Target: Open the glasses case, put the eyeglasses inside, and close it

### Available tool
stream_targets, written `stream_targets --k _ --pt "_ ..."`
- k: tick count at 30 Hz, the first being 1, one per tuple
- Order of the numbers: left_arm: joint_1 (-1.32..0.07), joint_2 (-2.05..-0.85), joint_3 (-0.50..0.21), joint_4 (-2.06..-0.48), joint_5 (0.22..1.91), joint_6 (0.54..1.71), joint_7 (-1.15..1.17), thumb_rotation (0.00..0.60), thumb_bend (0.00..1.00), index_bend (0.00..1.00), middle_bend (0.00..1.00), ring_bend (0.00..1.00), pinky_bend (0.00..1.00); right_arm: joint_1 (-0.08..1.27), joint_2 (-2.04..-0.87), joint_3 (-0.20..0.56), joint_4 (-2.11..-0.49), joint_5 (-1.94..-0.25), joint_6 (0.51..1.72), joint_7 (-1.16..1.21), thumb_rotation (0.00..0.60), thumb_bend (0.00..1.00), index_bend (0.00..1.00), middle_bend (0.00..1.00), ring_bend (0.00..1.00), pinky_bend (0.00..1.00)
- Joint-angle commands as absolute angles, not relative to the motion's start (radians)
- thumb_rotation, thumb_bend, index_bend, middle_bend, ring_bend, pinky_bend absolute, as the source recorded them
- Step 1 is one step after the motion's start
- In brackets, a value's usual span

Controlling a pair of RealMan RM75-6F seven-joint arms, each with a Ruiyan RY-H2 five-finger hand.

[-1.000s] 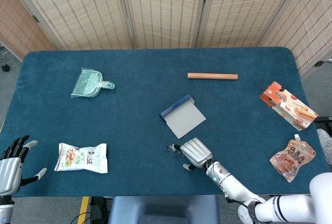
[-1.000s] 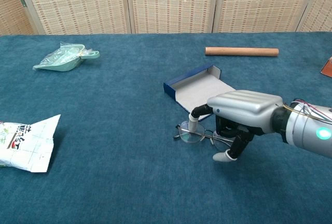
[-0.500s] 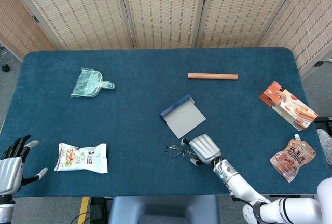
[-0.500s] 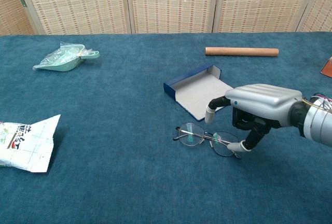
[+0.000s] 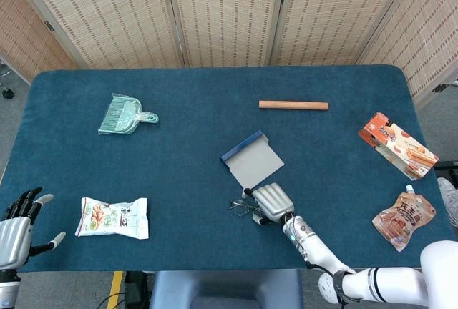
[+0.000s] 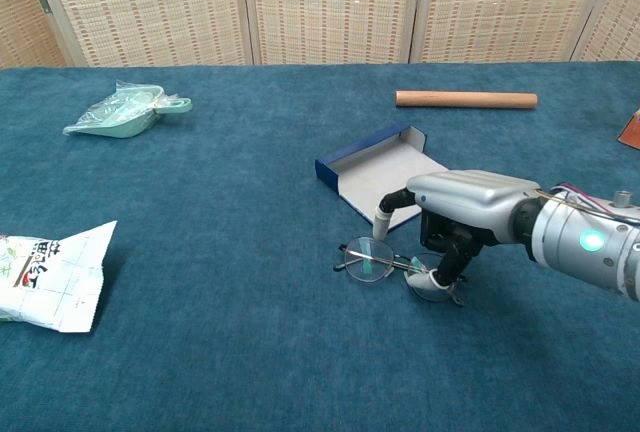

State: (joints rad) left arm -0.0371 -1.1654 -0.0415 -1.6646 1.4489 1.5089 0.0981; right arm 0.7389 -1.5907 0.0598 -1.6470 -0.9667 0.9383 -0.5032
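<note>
Right robot hand (image 6: pixel 455 217): palm down over the eyeglasses (image 6: pixel 398 261), fingers curled downward; the thumb (image 6: pixel 438 278) touches the frame at the right lens, one fingertip reaches toward the left lens. Whether it actually grips the frame cannot be told.
Left robot hand (image 5: pixel 18 227): at the near left edge of the counter (image 5: pixel 193 159), fingers spread, holding nothing.
Eyeglasses: thin wire frame, lying flat on the blue counter just in front of the glasses case (image 6: pixel 385 172).
Glasses case: open, blue outside, grey lining, shallow tray form, just behind the right robot hand.
Wooden rolling pin (image 6: pixel 466 100): lying behind the case, well apart.
Green dustpan (image 6: pixel 125 112): far left, in clear wrapping.
White snack packet (image 6: pixel 45 274): near left.
Orange snack box (image 5: pixel 397 145) and orange pouch (image 5: pixel 403 219): right side of the counter.
</note>
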Motion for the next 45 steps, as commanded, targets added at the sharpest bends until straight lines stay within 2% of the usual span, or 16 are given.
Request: stream_targets --k 1,7,19,24,30,38,45 --pt "-0.034 -1.165 -0.041 -1.662 1.447 1.510 0.094 0.600 0.20 0.24 0.12 0.11 0.19 0.744 -1.602 0.063 -1.643 -0.953 0.942 -0.517 0.600 0.30 0.37 1.00 1.00 1.00" --pt "-0.029 -1.165 -0.039 -1.656 1.444 1.513 0.086 0.600 0.20 0.24 0.12 0.11 0.19 0.751 -1.612 0.063 -1.639 -0.936 0.942 -0.533 0.600 0.37 0.47 1.00 1.00 1.00" --pt "-0.029 -1.168 -0.040 -1.648 1.441 1.509 0.079 0.600 0.20 0.24 0.12 0.11 0.19 0.754 -1.613 0.057 -1.633 -0.927 0.947 -0.546 0.600 0.39 0.53 1.00 1.00 1.00" --pt "-0.029 -1.169 -0.041 -1.647 1.438 1.508 0.081 0.600 0.20 0.24 0.12 0.11 0.19 0.752 -1.602 0.055 -1.638 -0.934 0.953 -0.548 0.600 0.48 0.59 1.00 1.00 1.00" --pt "-0.029 -1.168 -0.041 -1.648 1.438 1.507 0.084 0.600 0.20 0.24 0.12 0.11 0.19 0.761 -1.563 0.067 -1.644 -0.960 0.954 -0.547 0.600 0.53 0.60 1.00 1.00 1.00" --pt "-0.027 -1.165 -0.042 -1.657 1.437 1.510 0.093 0.600 0.20 0.24 0.12 0.10 0.19 0.842 -1.509 0.121 -1.568 -1.010 0.892 -0.573 0.600 0.51 0.60 1.00 1.00 1.00" --pt "-0.024 -1.160 -0.041 -1.667 1.431 1.512 0.107 0.600 0.20 0.24 0.12 0.11 0.19 0.917 -1.527 0.150 -1.418 -1.068 0.812 -0.545 0.600 0.43 0.60 1.00 1.00 1.00"
